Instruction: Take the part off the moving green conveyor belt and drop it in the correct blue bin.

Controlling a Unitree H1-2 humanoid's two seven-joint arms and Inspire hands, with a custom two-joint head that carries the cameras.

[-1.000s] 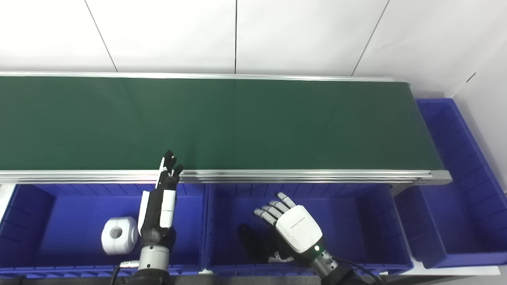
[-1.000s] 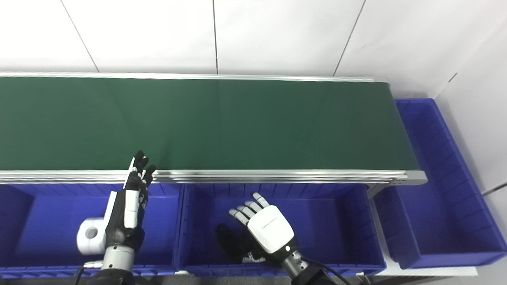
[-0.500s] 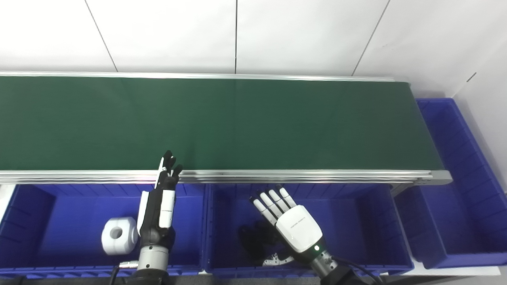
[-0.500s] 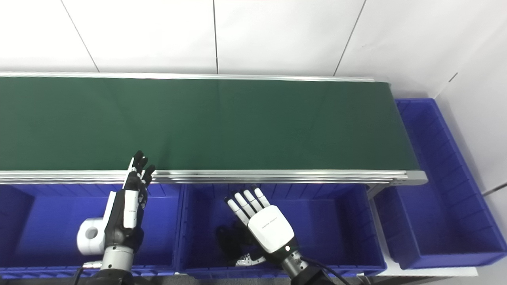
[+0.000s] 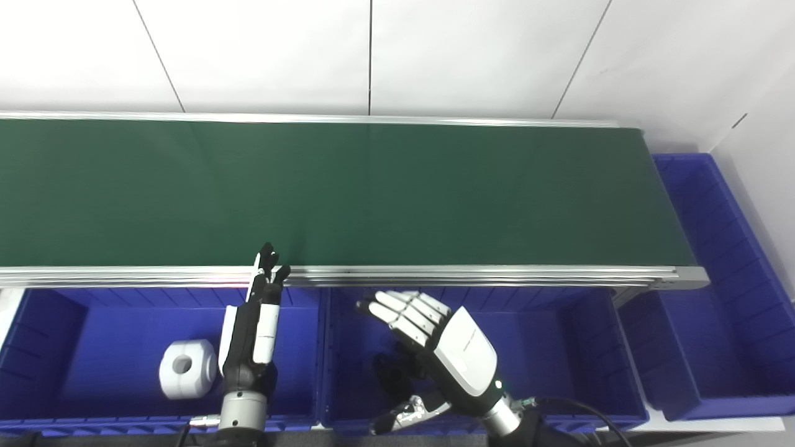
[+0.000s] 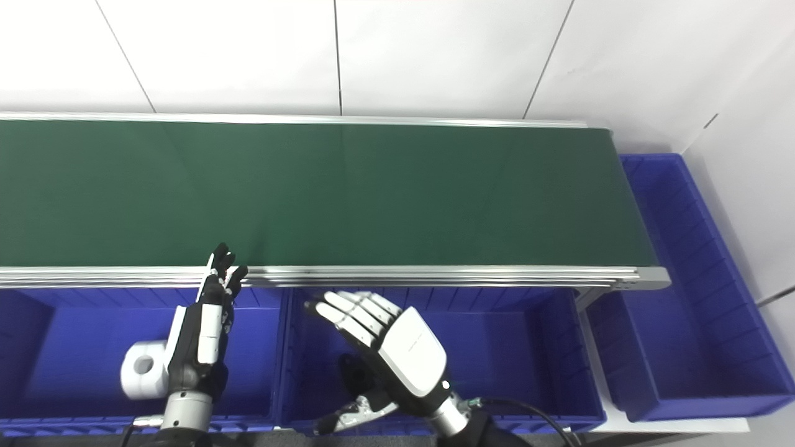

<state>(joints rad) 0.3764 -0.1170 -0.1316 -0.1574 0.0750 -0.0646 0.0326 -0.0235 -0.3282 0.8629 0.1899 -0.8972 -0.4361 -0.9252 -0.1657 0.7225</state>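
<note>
The green conveyor belt [image 5: 348, 192] carries no part anywhere along its visible length. A dark part [image 5: 391, 379] lies on the floor of the middle blue bin [image 5: 559, 347], directly below the right hand [image 5: 447, 347]. A white part with a round hole [image 5: 183, 368] rests in the left blue bin [image 5: 56, 347], just beside the left hand [image 5: 251, 335]. A third blue bin [image 5: 714, 279] stands at the belt's right end; no part is visible in it.

Right hand: fingers spread, thumb apart, holding nothing, raised above the middle bin. Left hand: fingers extended and close together, pointing toward the belt's near edge rail, holding nothing.

Assessment: the drop appears complete, since the dark part sits in a bin and both hands are empty. Whether that bin is the correct one cannot be confirmed. Remaining work, if any, depends on another part arriving on the belt.
</note>
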